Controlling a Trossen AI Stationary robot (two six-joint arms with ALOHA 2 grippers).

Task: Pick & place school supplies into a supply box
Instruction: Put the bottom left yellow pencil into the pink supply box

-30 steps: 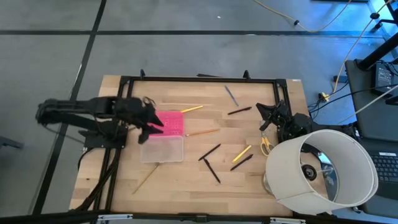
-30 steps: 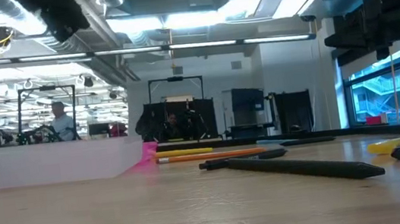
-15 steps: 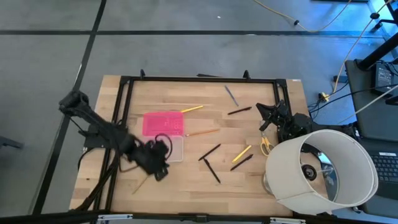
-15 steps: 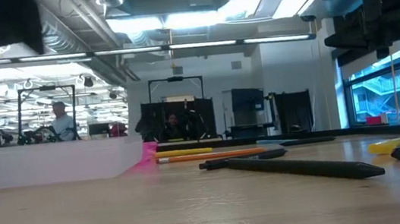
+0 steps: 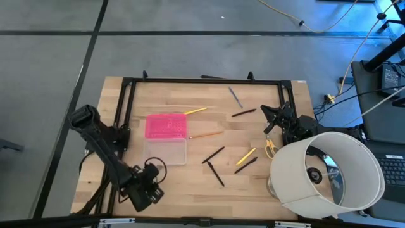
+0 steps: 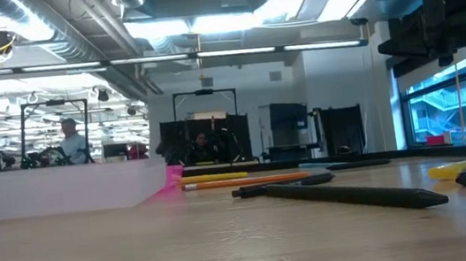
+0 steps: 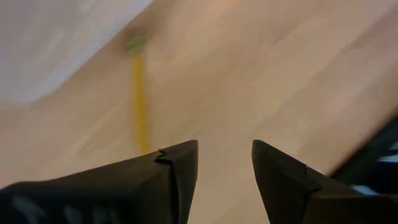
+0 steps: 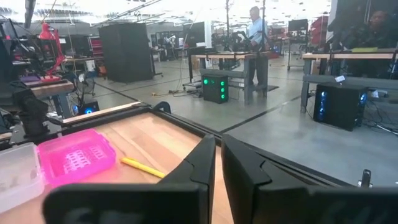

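The supply box lies open: its clear tray [image 5: 166, 152] rests flat on the table with the pink lid [image 5: 166, 125] beside it on the far side. Pens and pencils are scattered to its right: a yellow pencil [image 5: 195, 111], an orange pencil [image 5: 205, 135], black pens [image 5: 215, 172], a grey pen [image 5: 235, 97] and a yellow marker [image 5: 246, 156]. Yellow-handled scissors [image 5: 270, 147] lie near the right edge. My left gripper [image 5: 147, 186] hangs open over the near-left table, just above a wood-colour pencil [image 7: 141, 106]. My right gripper [image 5: 272, 118] waits shut at the right edge.
A large white lampshade [image 5: 329, 174] stands at the near-right corner, next to the scissors. A black frame [image 5: 202, 81] runs along the table's far and left sides. Bare wood lies between the tray and the near edge.
My left arm has swung from over the pink lid and tray toward the table's near edge, past the tray's near side, and now hangs over the near-left corner area. The box and the supplies have stayed where they were.
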